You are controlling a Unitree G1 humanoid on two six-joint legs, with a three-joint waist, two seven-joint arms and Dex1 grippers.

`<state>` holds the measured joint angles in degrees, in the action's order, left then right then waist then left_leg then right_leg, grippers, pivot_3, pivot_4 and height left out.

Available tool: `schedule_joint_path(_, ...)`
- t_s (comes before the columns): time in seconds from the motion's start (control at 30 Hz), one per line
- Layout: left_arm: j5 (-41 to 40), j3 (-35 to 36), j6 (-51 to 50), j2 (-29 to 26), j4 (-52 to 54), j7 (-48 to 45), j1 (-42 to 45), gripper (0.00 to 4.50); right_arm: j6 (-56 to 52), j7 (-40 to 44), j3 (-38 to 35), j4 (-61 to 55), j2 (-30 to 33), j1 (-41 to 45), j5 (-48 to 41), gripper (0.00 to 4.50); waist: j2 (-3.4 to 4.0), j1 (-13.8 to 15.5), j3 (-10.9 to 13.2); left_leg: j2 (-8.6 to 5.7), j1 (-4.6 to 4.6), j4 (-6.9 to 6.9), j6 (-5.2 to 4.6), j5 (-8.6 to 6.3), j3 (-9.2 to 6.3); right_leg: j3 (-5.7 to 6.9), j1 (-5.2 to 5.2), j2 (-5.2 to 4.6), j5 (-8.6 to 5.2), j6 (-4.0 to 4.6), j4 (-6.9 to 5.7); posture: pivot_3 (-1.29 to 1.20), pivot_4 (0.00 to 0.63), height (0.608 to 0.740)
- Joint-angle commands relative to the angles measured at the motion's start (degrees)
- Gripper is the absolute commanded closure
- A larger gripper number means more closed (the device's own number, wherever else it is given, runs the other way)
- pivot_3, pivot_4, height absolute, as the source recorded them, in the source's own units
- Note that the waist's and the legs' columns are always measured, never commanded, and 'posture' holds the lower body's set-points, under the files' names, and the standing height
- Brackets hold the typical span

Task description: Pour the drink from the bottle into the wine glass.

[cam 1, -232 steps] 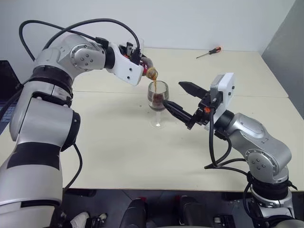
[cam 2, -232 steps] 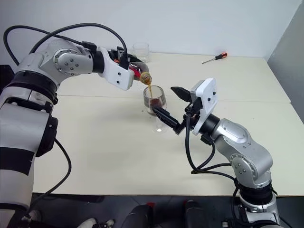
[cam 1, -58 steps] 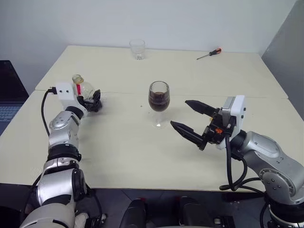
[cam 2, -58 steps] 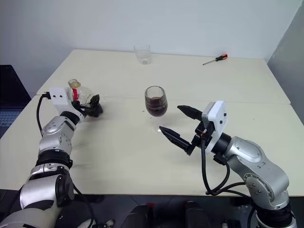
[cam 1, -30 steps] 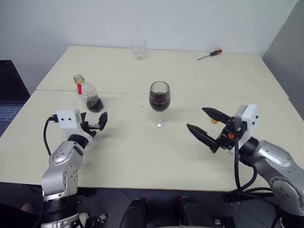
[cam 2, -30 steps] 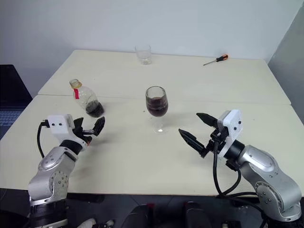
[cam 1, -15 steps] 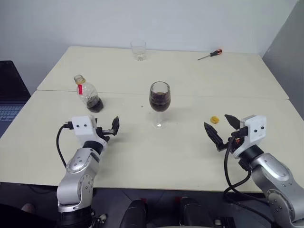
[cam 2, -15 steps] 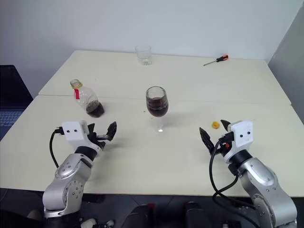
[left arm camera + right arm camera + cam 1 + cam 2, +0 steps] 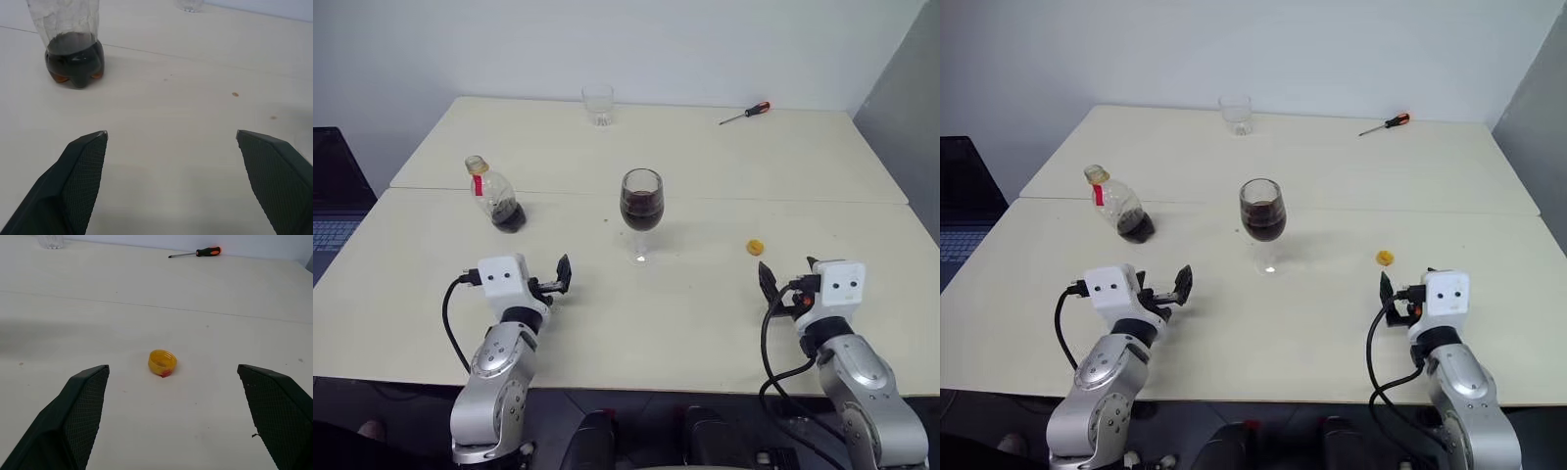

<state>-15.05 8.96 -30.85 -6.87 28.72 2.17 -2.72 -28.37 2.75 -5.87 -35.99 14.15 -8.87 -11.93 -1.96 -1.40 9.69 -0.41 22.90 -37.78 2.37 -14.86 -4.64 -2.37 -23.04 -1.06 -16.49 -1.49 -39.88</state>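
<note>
Head view first: cream table (image 9: pixel 724 157), wide and mostly bare, and the wine glass (image 9: pixel 641 211) stands upright near its middle, bowl part full of the drink (image 9: pixel 641 212), dark and still. Off toward the robot's left sits the bottle (image 9: pixel 492 193), upright, uncapped, a dark puddle of cola left in its base, set just in front of the seam that crosses the tabletop. Its yellow cap (image 9: pixel 756 247) lies alone on the right side, well apart from glass and bottle. Far back, close to the rear edge, a clear tumbler (image 9: pixel 597 103) and a screwdriver (image 9: pixel 744 112). Both arms hang low at the near edge: left gripper (image 9: pixel 560 275) spread wide and holding nothing, right gripper (image 9: pixel 785 281) likewise wide and empty. Plenty of bare surface between the glass and either arm.

Left wrist view now: two black fingers (image 9: pixel 78 176) stand far apart, nothing between them, level over bare tabletop, with the bottle's dark base ahead and to one side.

Right wrist view: fingers (image 9: pixel 80 411) splayed wide, the yellow cap lying open side up on the table ahead between them, untouched, the screwdriver far beyond near the back edge.
</note>
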Motion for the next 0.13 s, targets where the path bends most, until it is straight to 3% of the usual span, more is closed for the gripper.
schedule_joint_path(0.03, 0.8, -0.2, 0.7, 0.5, 3.6, 0.5, -1.2, 0.03, 2.4, -0.5, -0.6, -0.8, -1.0, -0.1, 1.3, 0.00, 0.02, 0.0, 0.0, -0.01, 0.00, 0.00, 0.00, 0.00, 0.00, 0.00, 0.00, 0.00, 0.00, 0.00, 0.00, 0.00, 0.150, 0.740)
schedule_joint_path(0.13, 0.7, -0.2, 0.4, 0.3, 3.4, -0.1, -2.0, 0.03, 3.0, -0.3, -0.8, -0.2, -1.5, -0.4, 2.0, 0.00, 0.02, 0.0, 0.0, -0.02, 0.00, 0.00, 0.00, 0.00, 0.00, 0.00, 0.01, -0.01, 0.00, -0.01, 0.01, 0.00, 0.150, 0.740)
